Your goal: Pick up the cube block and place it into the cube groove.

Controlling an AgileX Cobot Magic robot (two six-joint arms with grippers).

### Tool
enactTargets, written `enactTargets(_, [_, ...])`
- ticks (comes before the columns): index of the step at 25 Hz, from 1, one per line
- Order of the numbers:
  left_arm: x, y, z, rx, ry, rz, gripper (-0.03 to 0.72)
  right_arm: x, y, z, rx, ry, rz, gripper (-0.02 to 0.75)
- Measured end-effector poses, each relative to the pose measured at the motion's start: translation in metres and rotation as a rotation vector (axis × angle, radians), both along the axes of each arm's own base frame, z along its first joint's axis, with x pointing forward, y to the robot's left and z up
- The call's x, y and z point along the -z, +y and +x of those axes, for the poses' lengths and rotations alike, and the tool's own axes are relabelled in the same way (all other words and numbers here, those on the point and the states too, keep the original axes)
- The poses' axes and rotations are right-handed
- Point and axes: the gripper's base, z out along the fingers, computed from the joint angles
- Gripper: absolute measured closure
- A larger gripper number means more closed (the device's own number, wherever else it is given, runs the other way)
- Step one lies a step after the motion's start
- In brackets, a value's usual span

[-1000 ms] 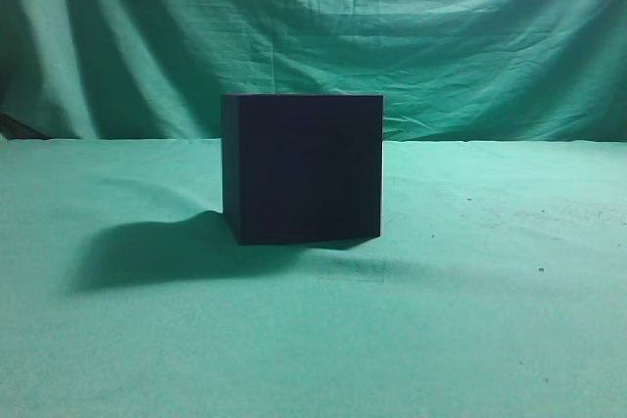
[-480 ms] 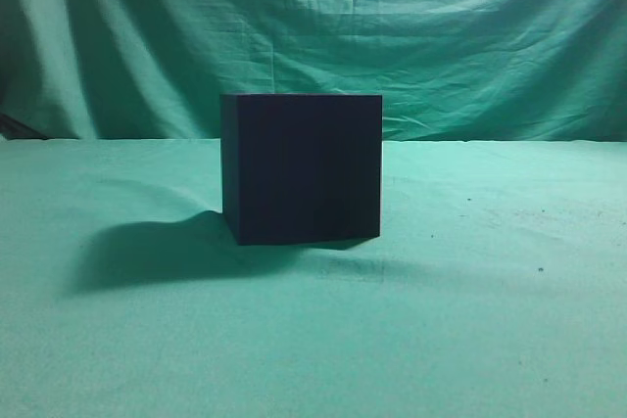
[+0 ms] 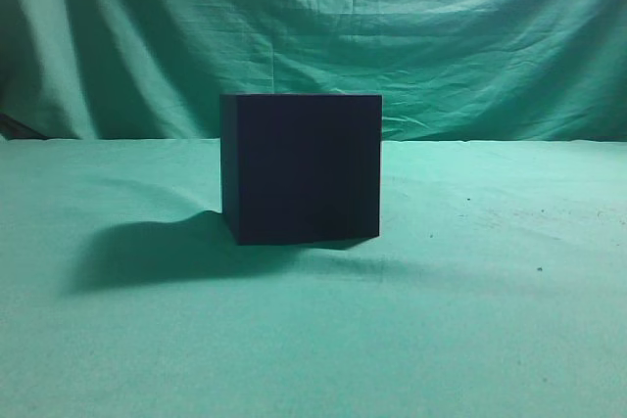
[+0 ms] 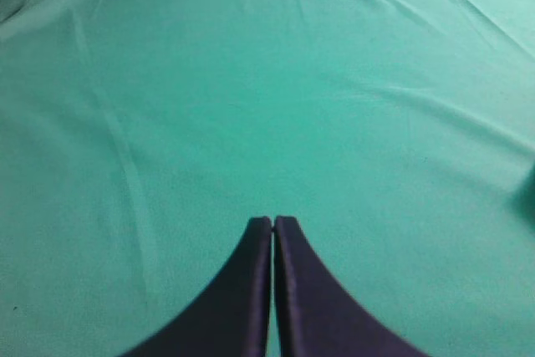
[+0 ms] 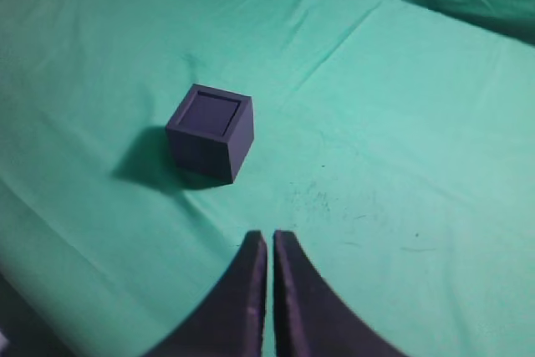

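Observation:
The cube groove, a large dark navy box, stands on the green cloth at the middle of the exterior view. In the right wrist view it sits ahead and to the left of my right gripper. Its top has a lighter rim around a flat dark square. I cannot tell whether that square is the cube block seated inside. No separate cube block shows anywhere. My right gripper is shut, empty and well clear of the box. My left gripper is shut and empty over bare cloth. Neither gripper shows in the exterior view.
A green cloth covers the table and hangs as a backdrop behind it. The box casts a shadow to its left. The table's near edge shows at the lower left of the right wrist view.

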Motion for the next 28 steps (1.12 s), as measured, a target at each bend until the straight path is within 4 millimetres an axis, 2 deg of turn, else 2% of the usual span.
enactTargets(2, [0.0,0.0,0.0,0.0,0.0,0.0,0.688,0.01,0.002,0.002,-0.031,-0.047,-0.013,0.738])
enactTargets(6, [0.0,0.0,0.0,0.0,0.0,0.0,0.688,0.043,0.01,0.007,-0.027,-0.173,0.031,0.738])
enactTargets(12, [0.0,0.0,0.0,0.0,0.0,0.0,0.688,0.107,0.017,0.017,0.174,-0.31,0.116,0.738])
enactTargets(16, [0.0,0.0,0.0,0.0,0.0,0.0,0.688,0.14,0.017,0.026,0.333,-0.396,0.154,0.738])
enactTargets(20, [0.0,0.0,0.0,0.0,0.0,0.0,0.688,0.172,0.015,0.036,0.468,-0.389,0.157,0.738])
enactTargets(24, [0.0,0.0,0.0,0.0,0.0,0.0,0.688,0.206,0.012,0.041,0.567,-0.303,0.149,0.738])
enactTargets(28, [0.0,0.0,0.0,0.0,0.0,0.0,0.688,0.217,0.011,0.042,0.608,-0.247,0.154,0.738])
